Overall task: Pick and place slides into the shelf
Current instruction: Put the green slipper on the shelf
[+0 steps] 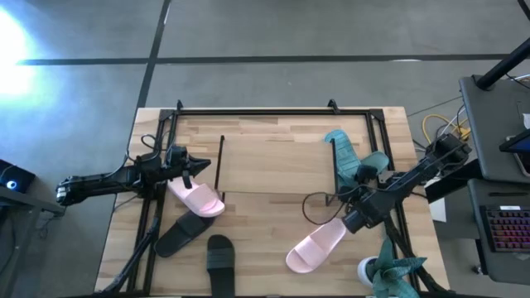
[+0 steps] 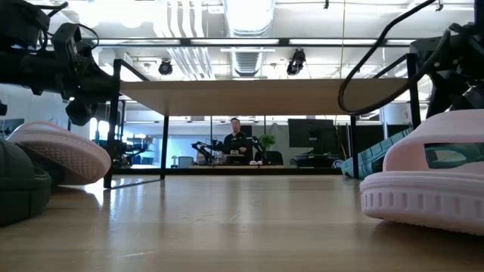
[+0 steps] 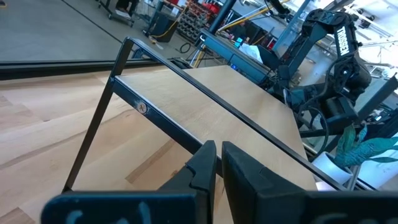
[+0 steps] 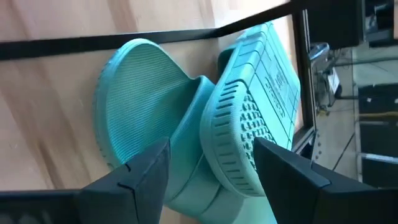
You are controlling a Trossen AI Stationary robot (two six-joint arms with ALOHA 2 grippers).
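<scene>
The shelf (image 1: 277, 161) stands at the table's far middle, a light board on thin black rods (image 3: 186, 68). Two teal slides (image 1: 356, 156) lie at its right end, one tipped on its edge against the other (image 4: 242, 118). My right gripper (image 4: 211, 165) is open, its fingers on either side of the tipped slide's end, apart from it. My left gripper (image 3: 217, 165) is shut and hovers at the shelf's left end (image 1: 195, 165), above a pink slide (image 1: 197, 199). Another pink slide (image 1: 319, 244) and two black slides (image 1: 199, 242) lie nearer.
A large black tube frame (image 1: 248, 110) runs round the table's far and side edges. A black cable (image 1: 319, 207) loops beside my right arm. A teal leafy object on a white base (image 1: 396, 271) stands at the near right corner. Bare wood lies between the slides at the near middle.
</scene>
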